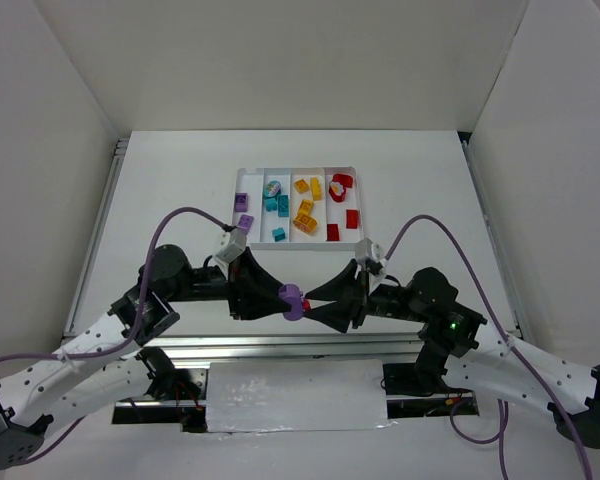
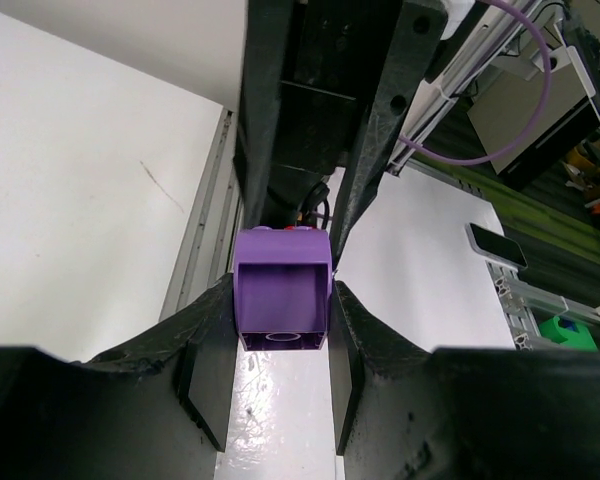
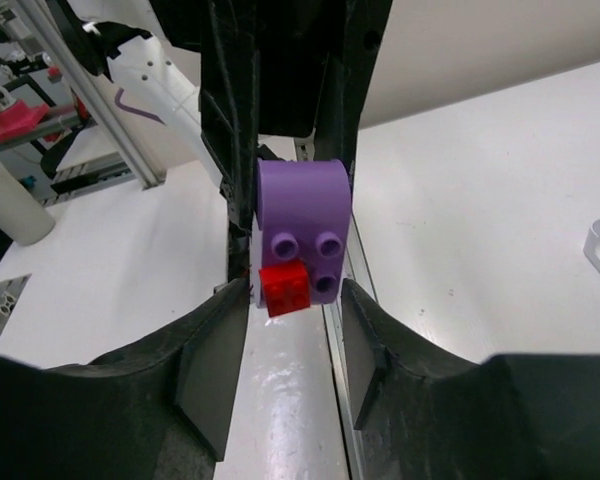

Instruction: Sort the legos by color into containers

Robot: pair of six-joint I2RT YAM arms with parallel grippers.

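Left gripper, raised well above the table, holds a purple brick in a narrow clamp, 1 small red brick stuck to it. Right gripper faces it from 3 o'clock, fingers flanking the pair; they do not grip yet. Other legos lie in the white tray at 12 o'clock.

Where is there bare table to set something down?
Bare table left and right of the tray, out to the walls. Crowded: the tray itself, and nearer, where the left gripper and right gripper meet at a purple brick.
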